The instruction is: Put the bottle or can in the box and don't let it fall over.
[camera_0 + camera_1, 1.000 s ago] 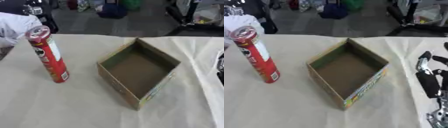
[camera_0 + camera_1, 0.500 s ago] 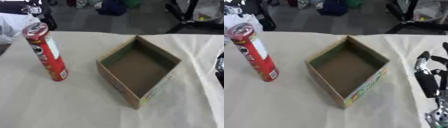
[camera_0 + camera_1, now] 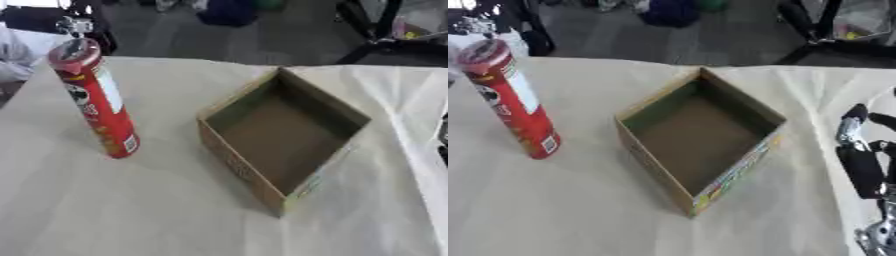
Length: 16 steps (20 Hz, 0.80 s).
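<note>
Can (image 3: 94, 100), a tall red tube, stood upright on the counter (image 3: 131, 210) at left, apart from the box. Right hand (image 3: 866, 165) rested at the right edge of the right eye view, fingers (image 3: 850, 127) straight and relaxed, holding nothing. Open cardboard box (image 3: 697, 137) sat between hand and can, one corner pointing toward the camera.

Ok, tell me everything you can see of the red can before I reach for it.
The red can is a tall, slim tube with a red lid and a printed red label carrying a white panel down one side. It stands upright on the cloth-covered table, left of the open cardboard box and clear of it. The left hand is open at its lid; the right hand rests open at the right edge.
</note>
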### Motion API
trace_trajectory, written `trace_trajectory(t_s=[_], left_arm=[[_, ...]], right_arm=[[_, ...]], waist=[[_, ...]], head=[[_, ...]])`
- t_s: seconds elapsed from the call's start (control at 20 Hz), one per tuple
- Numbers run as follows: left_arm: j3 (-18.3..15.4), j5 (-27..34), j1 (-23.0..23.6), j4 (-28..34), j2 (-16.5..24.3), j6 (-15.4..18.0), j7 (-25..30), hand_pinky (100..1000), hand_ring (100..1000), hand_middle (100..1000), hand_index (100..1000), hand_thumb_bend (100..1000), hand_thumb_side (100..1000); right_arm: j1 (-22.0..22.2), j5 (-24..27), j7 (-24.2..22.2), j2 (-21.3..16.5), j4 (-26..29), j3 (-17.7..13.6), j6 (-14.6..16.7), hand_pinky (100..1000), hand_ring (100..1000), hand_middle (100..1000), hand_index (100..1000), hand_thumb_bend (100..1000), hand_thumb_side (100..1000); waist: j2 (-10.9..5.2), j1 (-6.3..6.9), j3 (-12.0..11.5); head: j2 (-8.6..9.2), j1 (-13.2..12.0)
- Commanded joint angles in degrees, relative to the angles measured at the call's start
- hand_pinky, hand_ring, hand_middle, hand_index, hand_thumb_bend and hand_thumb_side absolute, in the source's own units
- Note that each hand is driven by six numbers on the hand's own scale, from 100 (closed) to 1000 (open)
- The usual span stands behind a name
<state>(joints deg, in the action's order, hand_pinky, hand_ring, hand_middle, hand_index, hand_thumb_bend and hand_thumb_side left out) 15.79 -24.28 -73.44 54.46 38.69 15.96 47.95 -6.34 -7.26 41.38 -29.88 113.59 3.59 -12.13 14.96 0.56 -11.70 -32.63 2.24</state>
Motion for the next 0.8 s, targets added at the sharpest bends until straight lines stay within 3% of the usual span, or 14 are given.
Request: trace_trajectory(t_s=[0.05, 0.8], left_arm=[[-1.2, -1.0, -1.3, 0.6, 0.9, 4.7, 4.0, 781, 891, 872, 861, 100, 940], [-1.4, -5.8, -0.9, -0.5, 0.8, 5.9, 4.0, 786, 897, 877, 859, 100, 977]], right_arm=[[-0.4, 0.2, 0.4, -0.4, 1.0, -0.2, 0.0, 362, 758, 963, 948, 100, 612], [-0.6, 0.3, 0.9, 0.1, 1.0, -0.3, 0.2, 360, 755, 963, 949, 100, 614]], waist=[[-0.78, 0.09, 0.0], [0.01, 0.05, 0.3]], head=[[0.45, -0.3], [0.74, -0.7]])
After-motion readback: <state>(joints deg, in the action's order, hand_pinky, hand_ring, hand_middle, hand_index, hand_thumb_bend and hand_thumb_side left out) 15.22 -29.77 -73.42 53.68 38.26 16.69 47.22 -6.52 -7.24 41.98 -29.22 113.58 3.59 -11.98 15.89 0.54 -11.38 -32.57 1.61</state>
